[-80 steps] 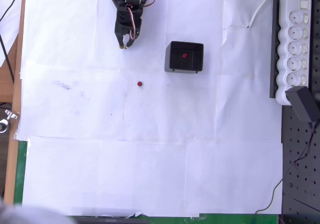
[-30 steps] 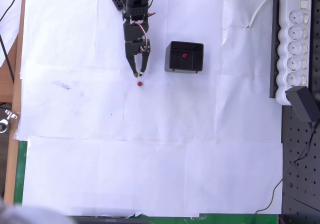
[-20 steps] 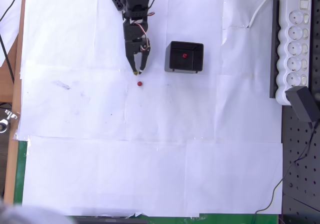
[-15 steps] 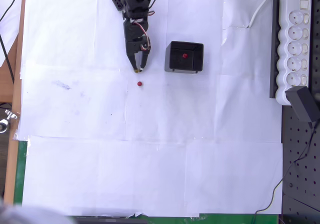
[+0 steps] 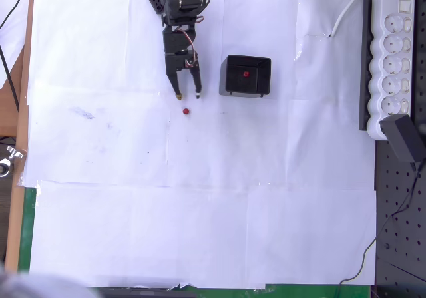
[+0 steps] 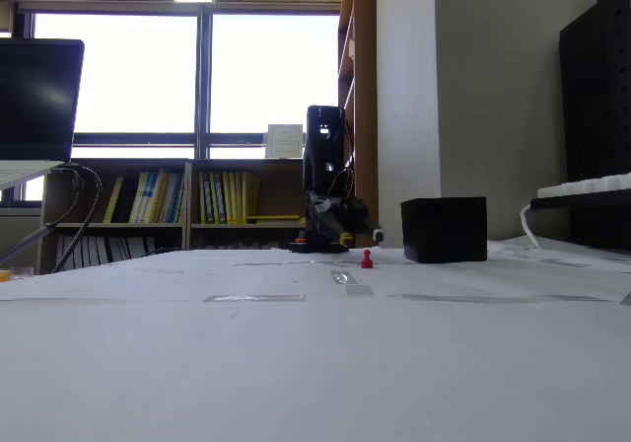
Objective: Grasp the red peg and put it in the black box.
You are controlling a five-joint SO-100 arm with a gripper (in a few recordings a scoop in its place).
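A tiny red peg (image 5: 186,111) stands on the white paper, in the overhead view just below my gripper (image 5: 188,96). The gripper is open and empty, fingers pointing down the picture, tips spread a short way above the peg and apart from it. The black box (image 5: 232,79) sits to the right of the gripper, with a second red peg (image 5: 246,74) inside it. In the fixed view the peg (image 6: 367,258) stands in front of the gripper (image 6: 361,237), and the box (image 6: 444,230) is to the right.
A white power strip (image 5: 393,58) and a black adapter (image 5: 404,138) lie at the right edge. The paper sheet (image 5: 200,211) stretches wide below the peg. The table's wooden edge (image 5: 18,112) runs down the left side.
The arm came from the back left down toward the peg. In the last half second its fingers spread from nearly closed to open.
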